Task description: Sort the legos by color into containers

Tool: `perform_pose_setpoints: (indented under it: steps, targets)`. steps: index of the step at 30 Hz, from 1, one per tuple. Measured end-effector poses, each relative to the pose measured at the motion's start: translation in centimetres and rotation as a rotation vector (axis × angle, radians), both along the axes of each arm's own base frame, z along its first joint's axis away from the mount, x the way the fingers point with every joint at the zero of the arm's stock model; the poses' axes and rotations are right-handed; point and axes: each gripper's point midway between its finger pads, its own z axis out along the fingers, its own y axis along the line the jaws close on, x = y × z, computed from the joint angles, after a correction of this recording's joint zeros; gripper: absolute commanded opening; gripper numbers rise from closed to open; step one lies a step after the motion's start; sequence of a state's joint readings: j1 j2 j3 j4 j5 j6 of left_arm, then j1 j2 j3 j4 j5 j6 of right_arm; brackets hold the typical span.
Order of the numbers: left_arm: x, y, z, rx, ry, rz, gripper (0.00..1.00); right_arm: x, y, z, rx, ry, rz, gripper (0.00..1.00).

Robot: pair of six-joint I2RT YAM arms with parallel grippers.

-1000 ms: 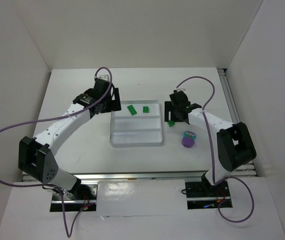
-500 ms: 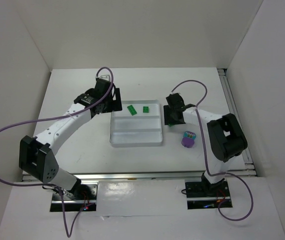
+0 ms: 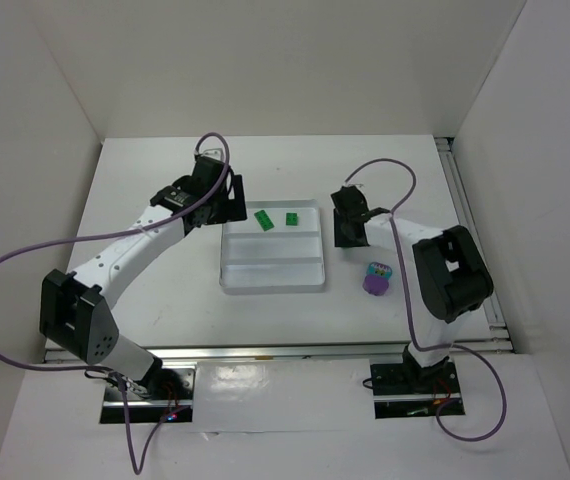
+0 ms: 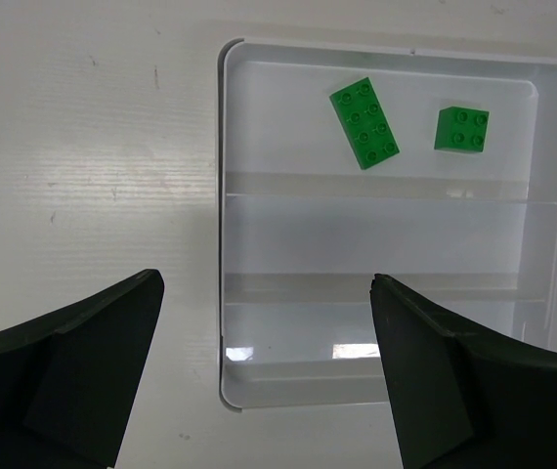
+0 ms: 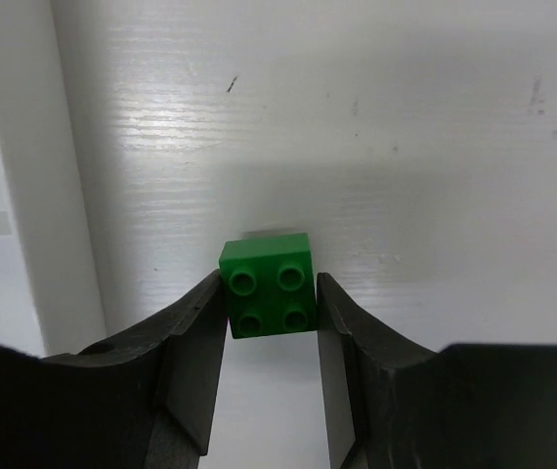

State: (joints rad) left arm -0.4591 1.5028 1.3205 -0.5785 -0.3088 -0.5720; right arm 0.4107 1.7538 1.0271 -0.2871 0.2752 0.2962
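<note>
**Firmly pinched: one green brick beside the tray, two already inside**

Over on the left, the left pincer [image 4: 266,281] hangs above the bench [image 3: 295,165] with its fingers spread wide. In the top view it sits at the far left corner of the tray [image 4: 223,195]. Its wrist camera looks down at a slant on the tray's left wall and the strips inside.

The clear, whitish tray lies in the middle of the bench, divided by ridges running left to right. Its far compartment [image 4: 269,117] holds two pieces. A long green brick [image 4: 364,123] lies at a slant, and to its right is a square green brick [image 4: 460,129]. The two are apart from each other. The strips nearer the arms show only plastic and glare.

Just right of the tray's right wall, the right pincer [image 5: 269,279] is pressed together on a third green brick [image 5: 267,285]. This brick is square with four studs facing up, and one finger is against each of its sides. Whether it rests on the bench or is lifted off it cannot be told.

Further right and nearer, a purple cup [image 3: 375,284] stands on the bench, apart from the tray. A teal-and-lilac piece [image 3: 378,269] sits in its top.
</note>
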Motion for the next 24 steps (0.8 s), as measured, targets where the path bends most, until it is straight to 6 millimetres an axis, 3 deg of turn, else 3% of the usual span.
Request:
perform_pose_setpoints:
  steps: [5, 9, 13, 19, 22, 24]
  targets:
    - [0.1, -0.1, -0.2, 0.001, 0.003, -0.001, 1.0, 1.1, 0.8, 4.6, 0.031, -0.11, -0.014, 0.4]
    - [0.1, -0.1, -0.5, 0.0, 0.011, 0.005, 0.99, 2.8, 4.3, 8.9, 0.102, -0.214, 0.037, 0.41]
    - [0.1, -0.1, -0.6, 0.0, 0.013, 0.009, 0.99, 4.5, 8.4, 10.6, 0.156, -0.25, 0.099, 0.41]
    - [0.2, 0.2, -0.4, 0.009, 0.005, 0.02, 0.99, 6.6, 13.4, 7.9, 0.172, -0.208, 0.166, 0.45]
    - [0.2, 0.3, -0.1, 0.011, -0.004, 0.026, 0.99, 7.1, 15.7, 6.6, 0.176, -0.185, 0.197, 0.74]
    - [0.1, 0.4, 0.1, 0.011, -0.01, 0.028, 0.99, 7.5, 17.1, 6.5, 0.187, -0.187, 0.211, 0.88]
